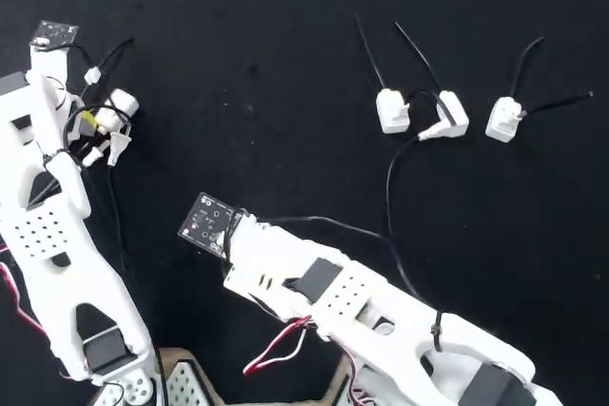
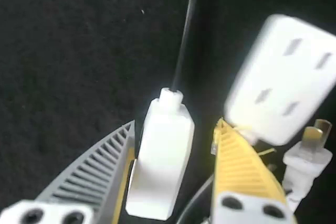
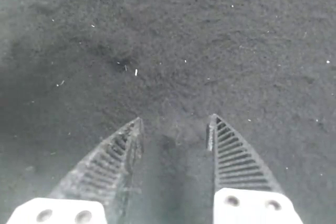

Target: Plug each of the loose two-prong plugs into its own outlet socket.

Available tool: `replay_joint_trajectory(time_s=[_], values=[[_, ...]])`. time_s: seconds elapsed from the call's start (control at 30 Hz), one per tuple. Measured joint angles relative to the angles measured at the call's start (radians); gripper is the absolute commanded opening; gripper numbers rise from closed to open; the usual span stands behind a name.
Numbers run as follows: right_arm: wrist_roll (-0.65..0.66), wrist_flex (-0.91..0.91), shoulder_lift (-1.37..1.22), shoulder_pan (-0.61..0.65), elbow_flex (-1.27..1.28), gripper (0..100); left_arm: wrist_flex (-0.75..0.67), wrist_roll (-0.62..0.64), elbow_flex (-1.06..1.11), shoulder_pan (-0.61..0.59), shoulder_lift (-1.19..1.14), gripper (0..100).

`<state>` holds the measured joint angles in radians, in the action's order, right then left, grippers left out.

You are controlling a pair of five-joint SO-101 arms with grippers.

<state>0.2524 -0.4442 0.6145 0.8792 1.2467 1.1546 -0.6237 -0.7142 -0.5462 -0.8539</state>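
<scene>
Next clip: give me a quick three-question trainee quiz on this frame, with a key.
1. True or false: the right gripper holds a plug.
2. What sits between the fingers of the left gripper? A) a screwdriver B) a white plug C) nothing
3. High view: how many white corded pieces lie in the row at the upper right of the mat?
Key: 1 false, it is open and empty; 2 B; 3 three.

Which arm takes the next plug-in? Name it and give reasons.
Left. The left gripper has a plug right at it, beside the outlet block; the right gripper hangs open over bare mat.
</scene>
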Motion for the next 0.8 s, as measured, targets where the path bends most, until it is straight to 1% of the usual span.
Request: replay_joint_trajectory(time_s=[0.07, 0.13, 0.2, 0.23, 0.27, 0.33, 0.4, 0.67, 0.7, 0.8], values=[[0.000, 0.000, 0.000, 0.000, 0.000, 18.1, 0.020, 0.000, -0.018, -0.003, -0.003, 21], [0.000, 0.000, 0.000, 0.000, 0.000, 18.1, 0.052, 0.000, -0.044, -0.008, -0.011, 14], [0.000, 0.000, 0.000, 0.000, 0.000, 18.1, 0.103, 0.002, -0.083, -0.015, -0.015, 4], [0.000, 0.000, 0.000, 0.000, 0.000, 18.1, 0.126, 0.002, -0.107, -0.020, -0.017, 2], [0.000, 0.000, 0.000, 0.000, 0.000, 18.1, 0.152, -0.002, -0.132, -0.028, -0.017, 5], [0.000, 0.000, 0.000, 0.000, 0.000, 18.1, 0.206, 0.002, -0.192, -0.046, -0.017, 3], [0.000, 0.000, 0.000, 0.000, 0.000, 18.1, 0.269, 0.002, -0.259, -0.058, -0.017, 3], [0.000, 0.000, 0.000, 0.000, 0.000, 18.1, 0.565, 0.003, -0.572, -0.052, -0.026, 3], [0.000, 0.000, 0.000, 0.000, 0.000, 18.1, 0.577, 0.017, -0.591, -0.052, -0.026, 3], [0.000, 0.002, 0.000, 0.000, 0.000, 18.1, 0.597, 0.133, -0.608, -0.052, -0.028, 3]])
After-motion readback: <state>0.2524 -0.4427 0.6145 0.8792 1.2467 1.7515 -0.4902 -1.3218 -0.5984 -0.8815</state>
